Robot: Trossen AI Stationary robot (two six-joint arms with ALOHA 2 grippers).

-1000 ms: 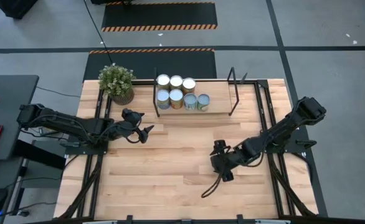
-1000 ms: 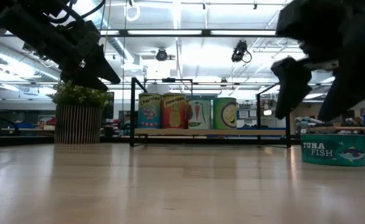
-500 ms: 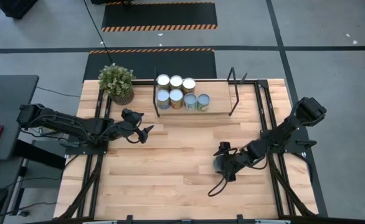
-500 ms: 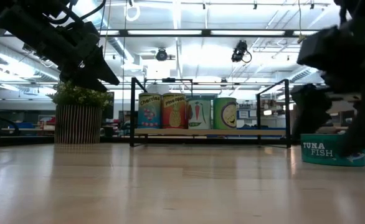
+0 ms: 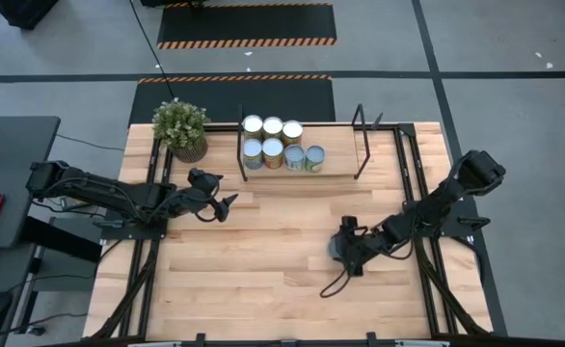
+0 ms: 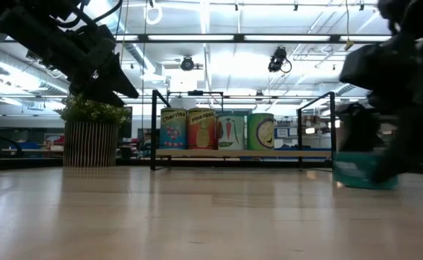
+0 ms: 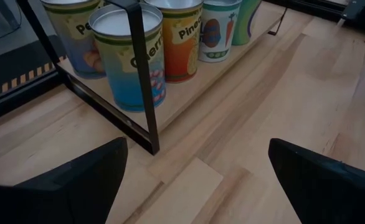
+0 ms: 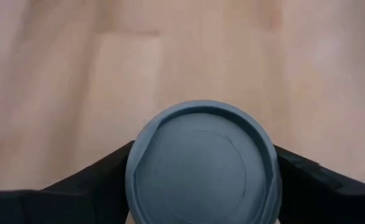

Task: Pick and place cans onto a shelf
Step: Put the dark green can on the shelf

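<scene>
A flat can with a grey-blue top lies on the table at the near right; in the low view it is teal and blurred. My right gripper is down over it and shut on it, and hides part of it in the high view. Several upright cans stand on the board of the black-framed shelf at the far middle. My left gripper hangs open and empty above the table, near the shelf's left end frame. My right gripper holds the flat can by its round side wall, pinched between the two fingers, one on each opposite side. The fingers come from above, pointing down. The can stays level, top up, at table height; whether it is lifted clear I cannot tell.
A potted green plant stands at the far left, beside the shelf. The shelf's right third holds no cans. Bare wooden tabletop lies between the two arms.
My right gripper has come down from above the table onto the flat can, its fingers ending on either side of it. The can has shifted a little along the table, toward the left of the low view.
</scene>
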